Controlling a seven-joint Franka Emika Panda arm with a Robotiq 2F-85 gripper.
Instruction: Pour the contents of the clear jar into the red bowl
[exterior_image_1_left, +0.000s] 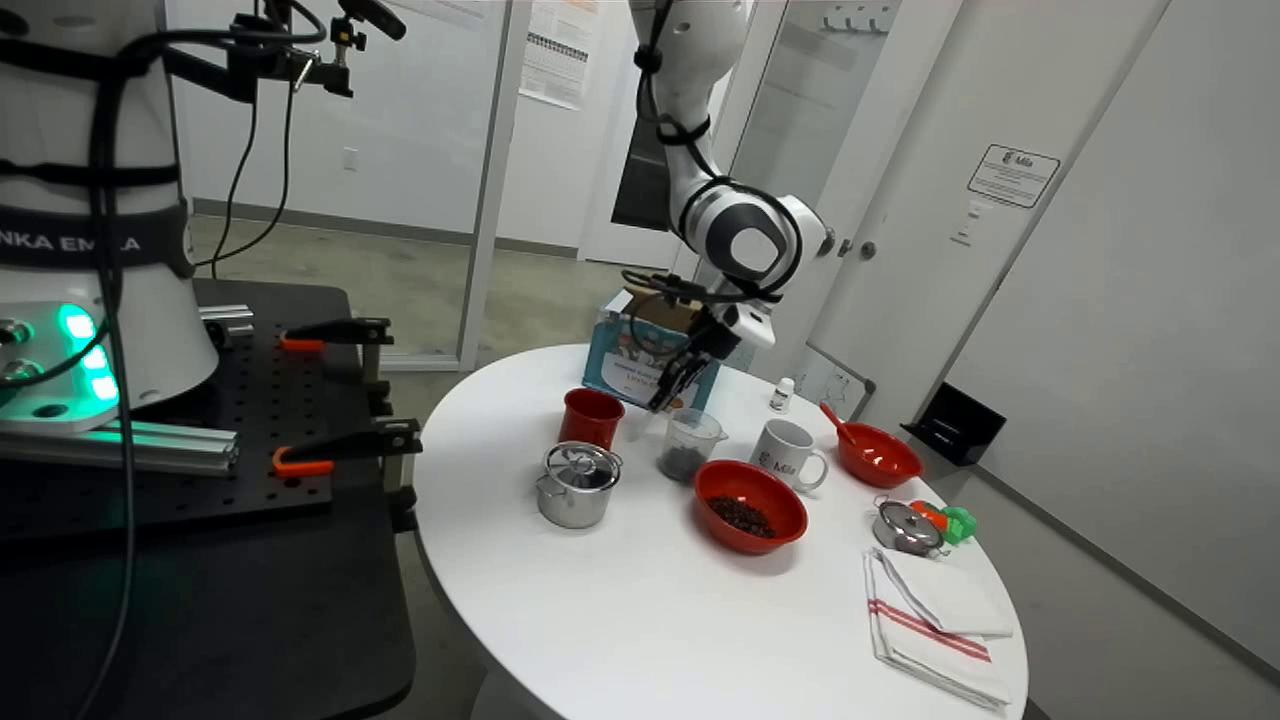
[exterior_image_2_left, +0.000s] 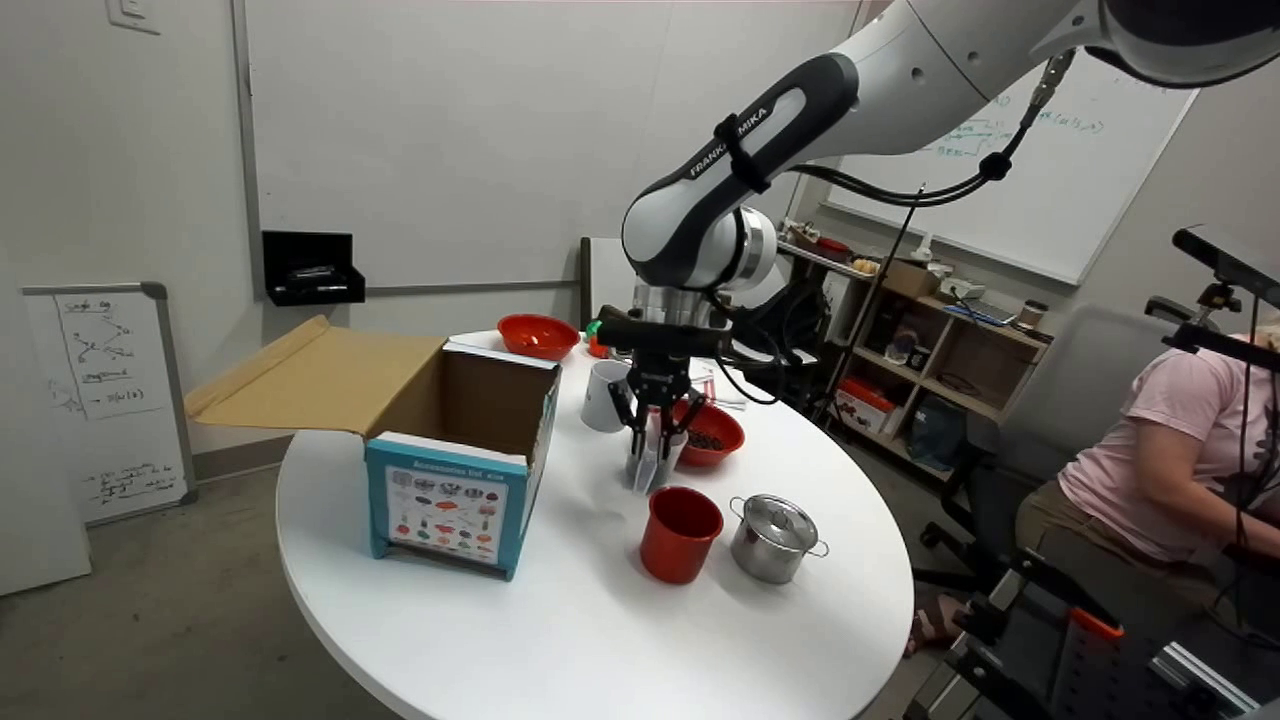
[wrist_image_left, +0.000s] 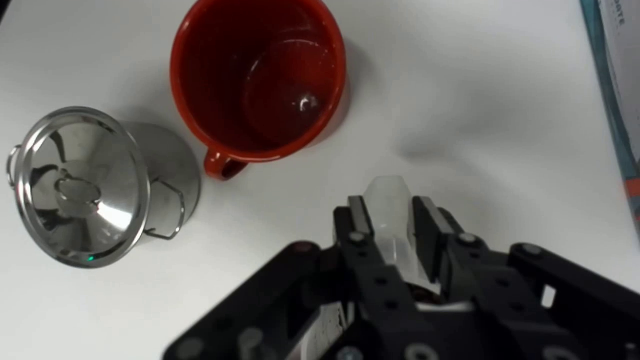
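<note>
“One gripper (wrist_image_left: 392, 214) hung over the table (exterior_image_1_left: 560, 620). Did we see it wide or narrow?”

“Narrow. In the wrist view we saw its fingers (wrist_image_left: 360, 215) close together, on both sides of a translucent handle (wrist_image_left: 389, 195) that filled the gap.”

“So what did we take it to be holding?”

“The clear jar (exterior_image_1_left: 692, 441), by that handle. How firmly, we could not tell.”

“Where did we find the jar itself?”

“In an exterior view it was just below the gripper, looking upright, with dark pieces (exterior_image_1_left: 684, 463) showing through its lower wall. Whether its base rested on the table, we could not make out.”

“And the red bowl (exterior_image_1_left: 770, 490)?”

“Just beside the jar, with small dark bits (exterior_image_1_left: 740, 516) lying in the bottom. We could not say whether jar and bowl touched.”

“What else did we have close by?”

“The white mug (exterior_image_1_left: 783, 452) stood near both of them. On the jar's other side we noted the red cup (exterior_image_2_left: 677, 545), and just beside that cup the steel pot (exterior_image_2_left: 768, 558), its lid on. In both exterior views we also saw the teal box (exterior_image_2_left: 445, 515) standing near the jar.”

“And farther off?”

“A second bowl (exterior_image_1_left: 885, 460), red too, with a red spoon (exterior_image_1_left: 836, 421) leaning over its rim; a smaller pot (exterior_image_1_left: 907, 530); and, well apart from the gripper, folded towels (exterior_image_1_left: 930, 640) with red stripes.”
</note>
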